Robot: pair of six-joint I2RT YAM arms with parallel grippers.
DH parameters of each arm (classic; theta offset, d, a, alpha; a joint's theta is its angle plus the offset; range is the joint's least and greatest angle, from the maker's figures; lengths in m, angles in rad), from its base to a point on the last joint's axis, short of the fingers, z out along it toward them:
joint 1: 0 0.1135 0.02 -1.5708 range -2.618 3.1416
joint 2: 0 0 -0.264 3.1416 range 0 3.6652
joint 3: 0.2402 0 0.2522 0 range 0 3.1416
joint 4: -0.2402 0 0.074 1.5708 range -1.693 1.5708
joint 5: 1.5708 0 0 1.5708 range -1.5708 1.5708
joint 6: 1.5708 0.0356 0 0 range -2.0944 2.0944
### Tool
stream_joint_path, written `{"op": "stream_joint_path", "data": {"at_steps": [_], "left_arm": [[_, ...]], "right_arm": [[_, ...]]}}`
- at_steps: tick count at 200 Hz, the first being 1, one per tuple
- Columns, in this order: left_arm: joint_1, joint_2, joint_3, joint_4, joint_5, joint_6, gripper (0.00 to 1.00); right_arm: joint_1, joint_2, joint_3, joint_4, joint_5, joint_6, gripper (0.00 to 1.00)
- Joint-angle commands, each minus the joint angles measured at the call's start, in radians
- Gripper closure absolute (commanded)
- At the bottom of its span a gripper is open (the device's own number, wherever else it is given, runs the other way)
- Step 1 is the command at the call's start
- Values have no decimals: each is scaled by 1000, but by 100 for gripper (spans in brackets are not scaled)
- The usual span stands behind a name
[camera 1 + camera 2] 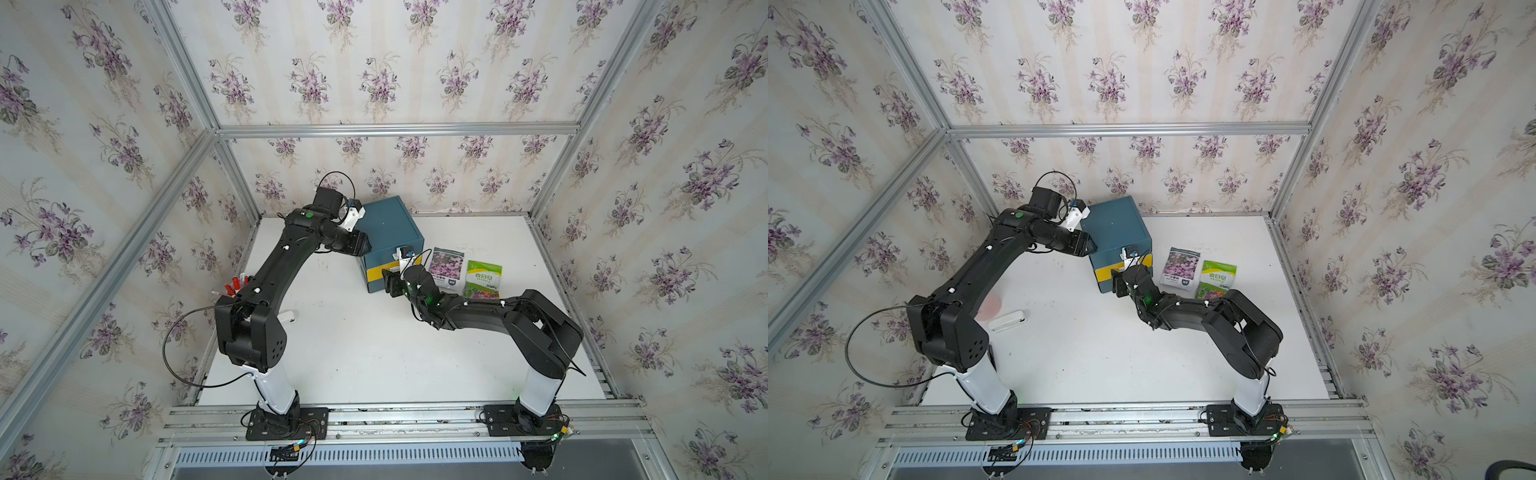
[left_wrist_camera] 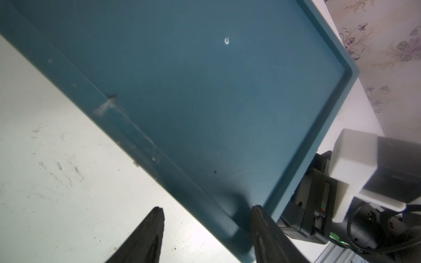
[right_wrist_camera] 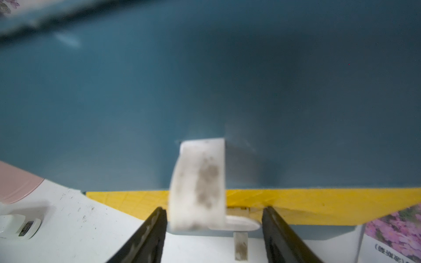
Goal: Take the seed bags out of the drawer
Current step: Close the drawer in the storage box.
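A blue box (image 1: 390,228) (image 1: 1117,228) stands at the back of the white table; its drawer shows as a yellow strip (image 1: 376,272) (image 3: 319,205) low on the front. Two seed bags lie flat on the table right of the box: a grey-topped one with pink blossoms (image 1: 446,266) (image 1: 1179,268) (image 3: 396,230) and a green one (image 1: 483,278) (image 1: 1217,282). Any bag inside the drawer is hidden. My right gripper (image 1: 386,282) (image 3: 213,211) is at the drawer front, jaws open at both ends of the white handle (image 3: 241,224). My left gripper (image 1: 365,245) (image 2: 207,210) is open against the box's left side.
A white oblong device (image 1: 1007,322) (image 3: 18,225) and a pink disc (image 1: 990,307) lie on the table's left part, beside the left arm. Red-tipped items (image 1: 235,284) sit at the left edge. Wallpapered walls on an aluminium frame close in the table.
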Motion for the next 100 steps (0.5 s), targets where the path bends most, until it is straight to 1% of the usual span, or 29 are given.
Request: {"op": "stream_joint_path", "data": {"at_steps": [1,36,59,100], "left_arm": [[1,16,-6,-167,-72,33,36],[1,23,6,-171,-74,31,36],[0,26,8,-171,-78,28,36],[0,34,16,-168,-83,20,35]], "right_arm": [[-5,-16,-9,28,-6,12,29],[-7,-87,-64,-2,-14,41,27],[-8,-134,-96,-55,-31,73,25],[-30,-187,-138,-165,-106,212,24]]}}
